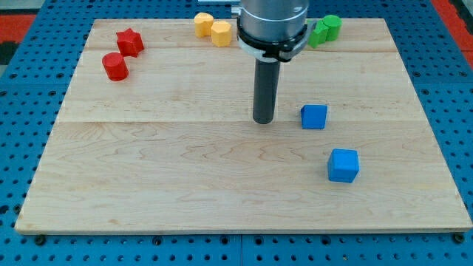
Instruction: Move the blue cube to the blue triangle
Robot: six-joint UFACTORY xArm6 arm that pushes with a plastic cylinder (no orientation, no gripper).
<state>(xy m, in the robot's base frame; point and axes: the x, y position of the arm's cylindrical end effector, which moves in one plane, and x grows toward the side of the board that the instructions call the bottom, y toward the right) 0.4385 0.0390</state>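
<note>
Rod comes down from the view's top centre, my tip (264, 121) resting on the desk (170, 177) just above the board's middle. No claw on this arm, only the plain rod, so nothing is grasped or clenched. Two blue blocks sit on the view's right half, and which one is the cube and which the triangle cannot be told for sure from this angle. The smaller blue block (314, 117) lies just to the right of my tip, near it but apart, with bare wood showing between them, at about the same height in the view. The larger blue block (344, 165) looks cube-like and sits lower and further right, apart from the smaller one and well clear of my tip. Red star (130, 41) and red cylinder (115, 66) are near each other at the view's top left, the cylinder below and slightly left of the star. Two yellow blocks (212, 29) sit side by side, touching or nearly so, at the top edge just left of the arm's body. Green blocks (326, 29) show at the top edge right of the arm, partly hidden behind it, shapes unclear. Blue pegboard (22, 133) surrounds the wooden desk.
</note>
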